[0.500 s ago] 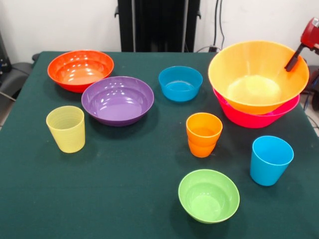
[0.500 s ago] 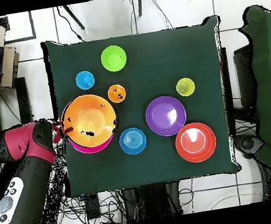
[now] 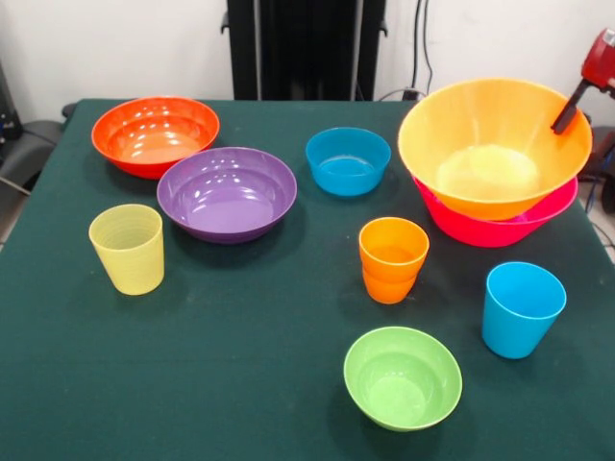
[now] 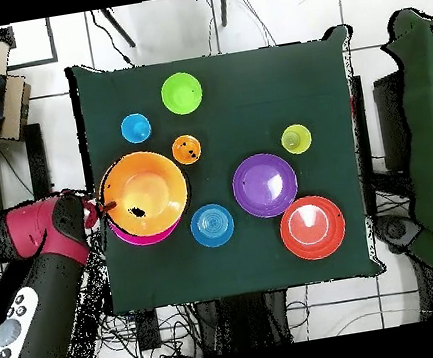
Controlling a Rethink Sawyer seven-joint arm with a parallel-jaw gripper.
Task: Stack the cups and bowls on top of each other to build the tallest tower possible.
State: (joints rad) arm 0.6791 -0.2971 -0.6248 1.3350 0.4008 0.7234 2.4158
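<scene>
The claw (image 3: pixel 569 115), a dark finger under a red wrist at the upper right of the front view, dips over the rim of the large glossy orange plastic bowl (image 3: pixel 492 144); whether it is spread or closed I cannot tell. That bowl sits nested and tilted in the large hot pink plastic bowl (image 3: pixel 495 224). Left of them lie a small blue bowl (image 3: pixel 348 160), a medium purple bowl (image 3: pixel 227 193) and a red-orange bowl (image 3: pixel 155 134). An orange tapered tumbler (image 3: pixel 392 258), a sky blue tumbler (image 3: pixel 520 308), a ribbed pale yellow-green tumbler (image 3: pixel 127 248) and a lime green bowl (image 3: pixel 403 376) stand apart on the dark green cloth tabletop (image 3: pixel 240 365). White wall behind; tiled floor around.
</scene>
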